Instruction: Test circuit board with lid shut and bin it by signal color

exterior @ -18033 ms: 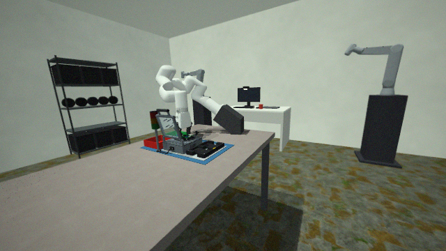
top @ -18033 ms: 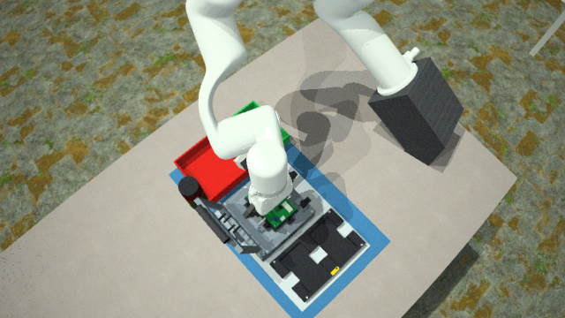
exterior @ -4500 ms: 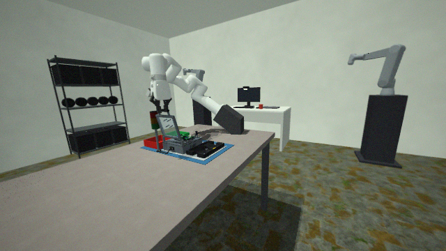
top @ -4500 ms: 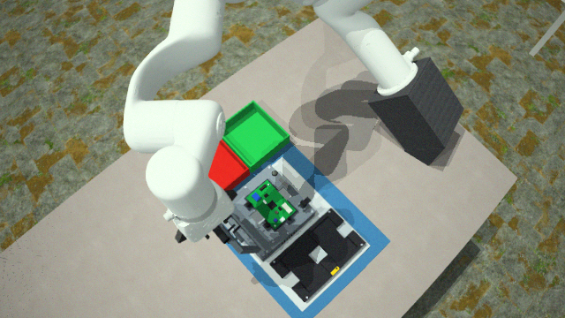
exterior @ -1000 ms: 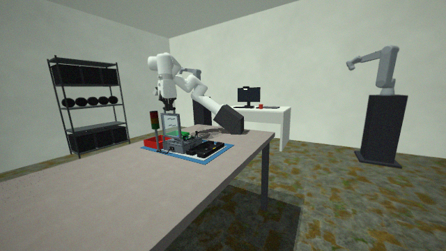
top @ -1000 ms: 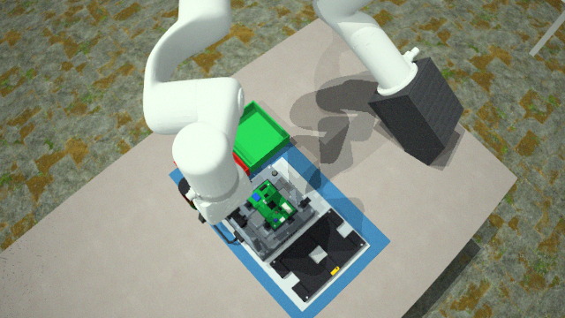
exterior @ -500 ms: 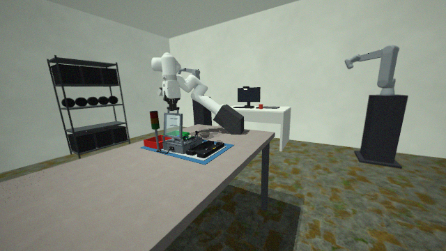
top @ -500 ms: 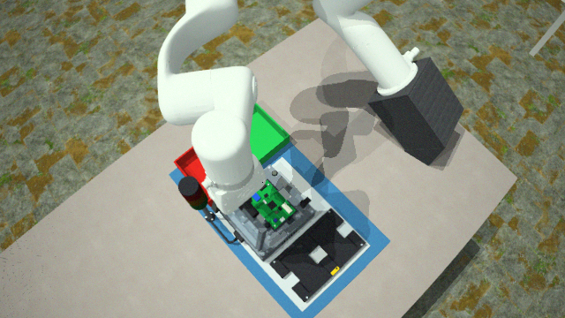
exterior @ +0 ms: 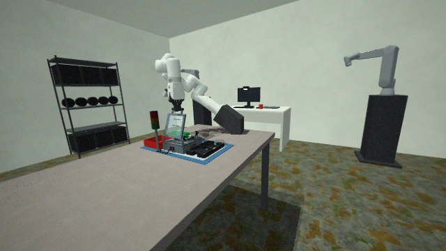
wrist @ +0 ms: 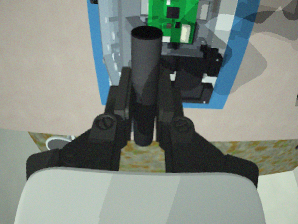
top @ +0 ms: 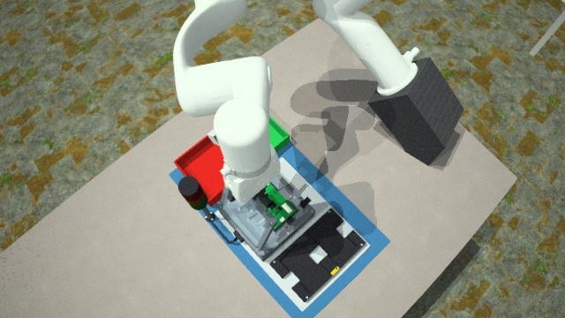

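With the board (top: 277, 208) seated on the tester (top: 305, 217) plate, the gripper (wrist: 144, 132) stood clamped on the lid's handle (wrist: 144, 76); it needed a steady, square push until the hook latched.

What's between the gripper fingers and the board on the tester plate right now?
The lid's dark handle, clamped in the gripper; the wrist view shows the green board beyond it.
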`<state>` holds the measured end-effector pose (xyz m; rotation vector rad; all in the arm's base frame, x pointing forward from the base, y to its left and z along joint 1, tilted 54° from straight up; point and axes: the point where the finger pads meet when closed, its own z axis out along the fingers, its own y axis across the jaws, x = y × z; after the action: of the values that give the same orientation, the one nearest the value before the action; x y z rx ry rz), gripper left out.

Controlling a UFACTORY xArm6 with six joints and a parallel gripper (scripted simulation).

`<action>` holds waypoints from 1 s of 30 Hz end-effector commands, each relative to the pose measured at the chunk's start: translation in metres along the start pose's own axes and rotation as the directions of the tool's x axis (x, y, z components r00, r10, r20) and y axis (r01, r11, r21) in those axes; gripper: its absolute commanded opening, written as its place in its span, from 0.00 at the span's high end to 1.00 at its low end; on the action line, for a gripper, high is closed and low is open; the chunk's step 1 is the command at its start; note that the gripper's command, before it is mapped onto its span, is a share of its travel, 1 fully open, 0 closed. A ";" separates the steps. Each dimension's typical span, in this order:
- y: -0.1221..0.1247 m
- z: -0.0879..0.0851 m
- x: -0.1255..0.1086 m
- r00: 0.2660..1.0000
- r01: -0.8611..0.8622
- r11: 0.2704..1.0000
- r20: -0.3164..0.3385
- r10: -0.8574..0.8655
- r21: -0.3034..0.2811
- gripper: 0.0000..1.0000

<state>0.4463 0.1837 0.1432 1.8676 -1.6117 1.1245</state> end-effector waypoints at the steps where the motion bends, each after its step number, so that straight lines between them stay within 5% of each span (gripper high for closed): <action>1: 0.009 0.002 0.000 1.000 -0.001 1.000 0.002 0.001 0.004 1.00; 30: 0.076 0.053 0.000 1.000 -0.001 1.000 0.002 0.001 0.004 1.00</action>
<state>0.3912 0.1295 0.1014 1.8678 -1.6114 1.1244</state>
